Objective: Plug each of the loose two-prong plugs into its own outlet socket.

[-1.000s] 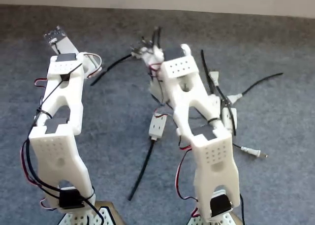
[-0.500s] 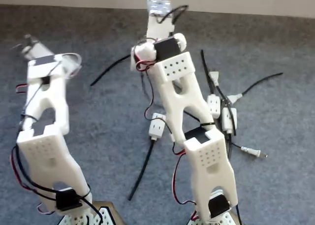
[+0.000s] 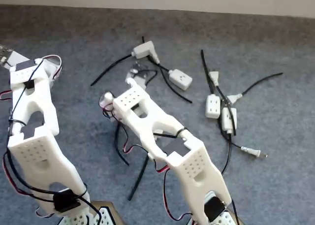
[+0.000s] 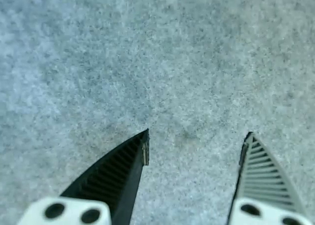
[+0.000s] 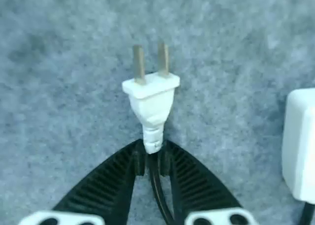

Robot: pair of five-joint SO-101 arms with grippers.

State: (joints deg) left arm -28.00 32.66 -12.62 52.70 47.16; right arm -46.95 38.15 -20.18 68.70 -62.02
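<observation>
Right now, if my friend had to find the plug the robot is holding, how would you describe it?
Start at the grey carpet, then follow the right arm lying across its middle to the right gripper. The white plug sticks out from its black fingers, two prongs pointing away; the loose plug lies free on the carpet.
</observation>
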